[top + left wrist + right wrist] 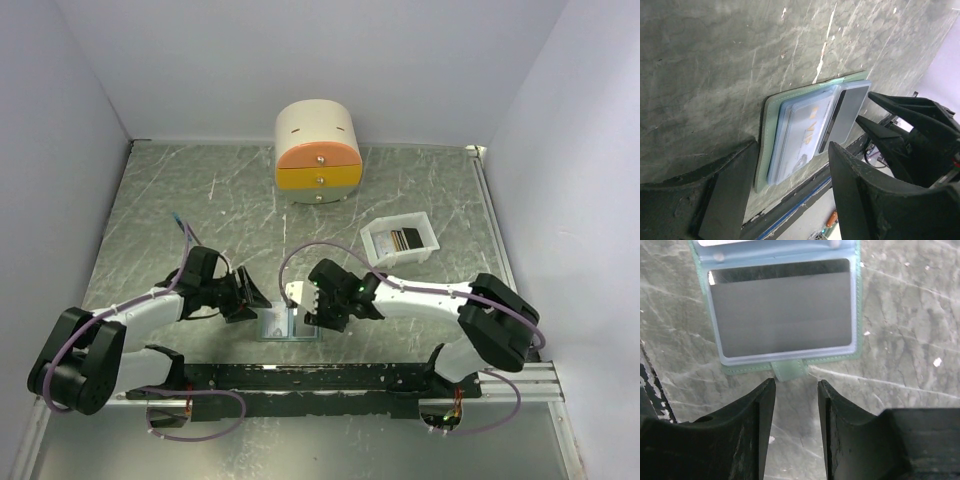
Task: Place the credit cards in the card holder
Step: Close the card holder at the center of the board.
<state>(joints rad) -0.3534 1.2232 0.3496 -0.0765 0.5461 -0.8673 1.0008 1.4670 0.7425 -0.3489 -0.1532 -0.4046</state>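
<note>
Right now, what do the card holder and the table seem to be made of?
Card holder: grey-green cover, probably faux leather or soft plastic, stitched along the edge; pockets clear bluish plastic, see-through. Table: glossy, veined like marble, perhaps only printed laminate.

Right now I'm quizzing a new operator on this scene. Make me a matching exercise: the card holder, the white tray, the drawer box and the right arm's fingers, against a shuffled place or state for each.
Things:
1. card holder
2. white tray
3. drawer box
4. right fingers

Place or state:
A. farthest back in the top view
B. apart, holding nothing
C. unfolded flat
D. dark cards inside

Pairs: 1-C, 2-D, 3-A, 4-B
</note>
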